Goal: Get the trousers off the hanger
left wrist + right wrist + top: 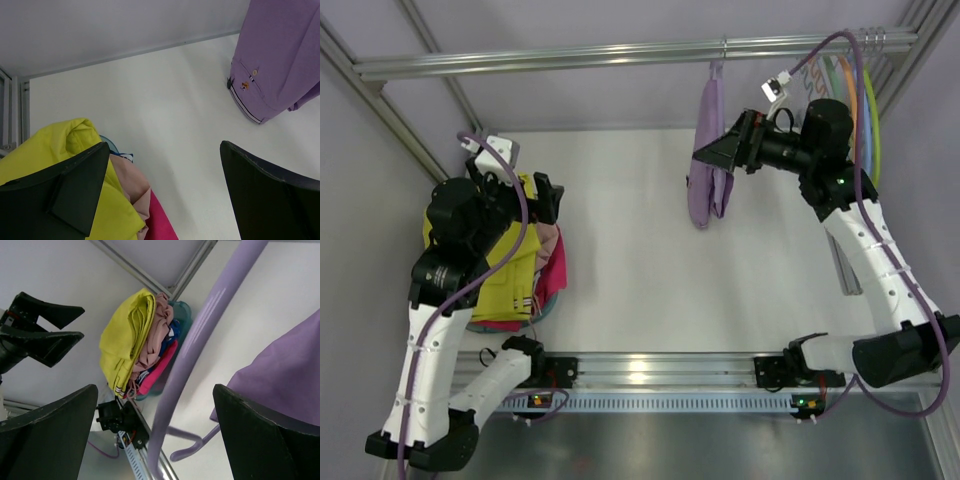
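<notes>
The lilac trousers [708, 160] are hanging folded from a lilac hanger [200, 340], whose hook is sitting on the metal rail [570, 55] in the upper right of the overhead view. In the left wrist view the lilac trousers [280, 60] are filling the upper right corner, showing a buttoned pocket and a striped hem edge. The cloth is draping smoothly and its lower end is hanging just over the white worktop [640, 260].

The yellow trousers [505, 285] are lying off the hanger, topping a pile of clothes at the left of the overhead view. Under them a dusty-pink garment [552, 245] and a magenta cloth [555, 285] are poking out on the right side of the pile. The right wrist view is showing the same stack edge-on, upper centre, with the yellow trousers [125, 335] folded over the top.

The right tool [712, 152] is hovering at the lilac trousers with its fingers wide apart. In its own view the hanger's curved bar is running between those fingers, unclamped; contact cannot be told. The left tool [515, 190] is hanging over the pile, its fingers likewise spread and gripping nothing. Several coloured spare hangers [865, 110] are crowding the rail's far right end, behind the right arm.
</notes>
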Available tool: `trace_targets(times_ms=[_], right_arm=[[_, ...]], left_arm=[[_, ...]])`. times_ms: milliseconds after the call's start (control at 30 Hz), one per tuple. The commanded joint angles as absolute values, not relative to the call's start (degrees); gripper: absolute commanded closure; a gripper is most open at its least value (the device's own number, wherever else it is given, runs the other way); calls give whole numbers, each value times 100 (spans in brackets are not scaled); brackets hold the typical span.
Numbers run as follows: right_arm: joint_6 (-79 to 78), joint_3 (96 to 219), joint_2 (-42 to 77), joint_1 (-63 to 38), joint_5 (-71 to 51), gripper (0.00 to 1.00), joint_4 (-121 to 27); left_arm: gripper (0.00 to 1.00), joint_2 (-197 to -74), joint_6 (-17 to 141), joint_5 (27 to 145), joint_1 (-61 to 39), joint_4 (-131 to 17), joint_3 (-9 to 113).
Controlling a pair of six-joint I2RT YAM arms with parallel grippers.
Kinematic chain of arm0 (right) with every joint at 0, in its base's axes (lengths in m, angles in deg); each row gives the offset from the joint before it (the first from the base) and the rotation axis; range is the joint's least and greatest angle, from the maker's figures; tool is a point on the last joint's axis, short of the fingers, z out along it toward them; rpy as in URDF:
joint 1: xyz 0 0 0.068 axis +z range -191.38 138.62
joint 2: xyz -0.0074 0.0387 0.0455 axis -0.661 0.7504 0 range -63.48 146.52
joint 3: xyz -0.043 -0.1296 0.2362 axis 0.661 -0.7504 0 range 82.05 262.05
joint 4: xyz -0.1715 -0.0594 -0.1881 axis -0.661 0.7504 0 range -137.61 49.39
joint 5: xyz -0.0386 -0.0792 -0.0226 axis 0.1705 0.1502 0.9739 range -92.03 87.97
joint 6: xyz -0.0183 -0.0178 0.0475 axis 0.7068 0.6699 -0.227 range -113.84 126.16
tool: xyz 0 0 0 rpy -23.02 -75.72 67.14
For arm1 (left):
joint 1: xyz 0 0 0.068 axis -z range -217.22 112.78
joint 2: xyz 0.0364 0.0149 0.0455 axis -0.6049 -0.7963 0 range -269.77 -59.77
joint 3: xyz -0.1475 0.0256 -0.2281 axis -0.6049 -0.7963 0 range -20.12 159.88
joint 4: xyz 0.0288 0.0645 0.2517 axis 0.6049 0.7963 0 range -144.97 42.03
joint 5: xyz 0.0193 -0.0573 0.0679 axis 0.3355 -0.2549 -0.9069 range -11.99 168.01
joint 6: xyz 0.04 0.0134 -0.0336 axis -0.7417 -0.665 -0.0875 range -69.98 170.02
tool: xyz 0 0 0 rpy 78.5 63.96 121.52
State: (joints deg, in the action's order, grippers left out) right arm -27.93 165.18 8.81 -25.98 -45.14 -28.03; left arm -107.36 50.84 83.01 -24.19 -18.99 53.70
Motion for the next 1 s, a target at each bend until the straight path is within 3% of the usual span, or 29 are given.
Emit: trace_targets(times_ms=[0,167,233,367,600,967], right_arm=[[-3030,16388,1017,-2328,-4386,1,-3687],[-3865,15949,1000,-2318,-4842,1,-4906],[-4445,15799,974,-2319,-5045,6,-5295],[-5410,15711,816,-2318,-5134,25,-5840],[-5659,16158,693,-2310,-5204,50,-5517],[-5774,17265,929,-2362,-5143,77,-5235]], left_arm=[[2,-10802,5204,8434,-2483,-1973,5564],[2,-10811,5195,8504,-2509,-1964,5573],[2,-10811,5204,8505,-2509,-1973,5555],[2,-10802,5195,8540,-2509,-1973,5529],[2,-10829,5195,8566,-2509,-1982,5564],[2,-10960,5239,8619,-2509,-1991,5687]])
